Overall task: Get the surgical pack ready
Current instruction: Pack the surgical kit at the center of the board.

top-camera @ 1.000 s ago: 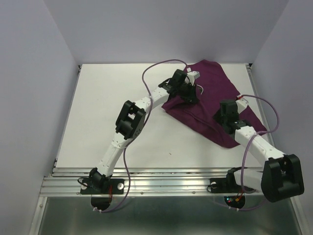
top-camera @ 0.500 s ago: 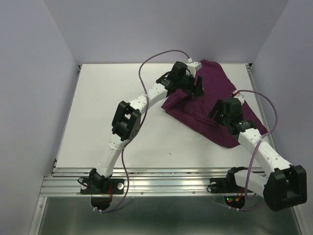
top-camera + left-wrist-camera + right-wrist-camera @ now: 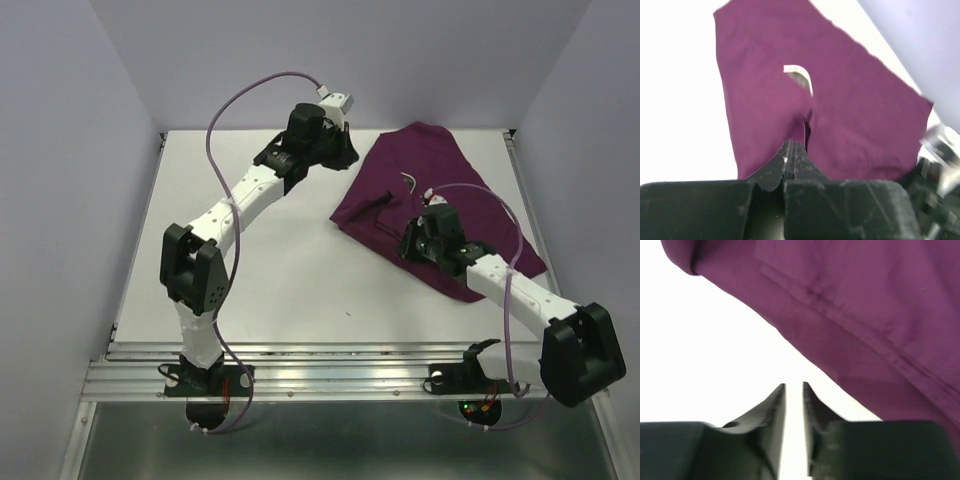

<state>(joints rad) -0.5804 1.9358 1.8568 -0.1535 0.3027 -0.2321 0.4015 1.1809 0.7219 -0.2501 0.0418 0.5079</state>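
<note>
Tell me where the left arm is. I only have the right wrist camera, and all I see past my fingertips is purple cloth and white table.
Observer: In the top view, the left gripper is beside the far left edge of the purple cloth, over bare table. It is well away from your right gripper.
Operator: Is it carrying anything?
Observer: No. The left wrist view shows it shut tight, with nothing between the jaws.
Operator: Is anything showing on the cloth?
Observer: Yes, a curved silver piece of metal pokes out of a fold near the cloth's middle. I can't tell which instrument it is.
</note>
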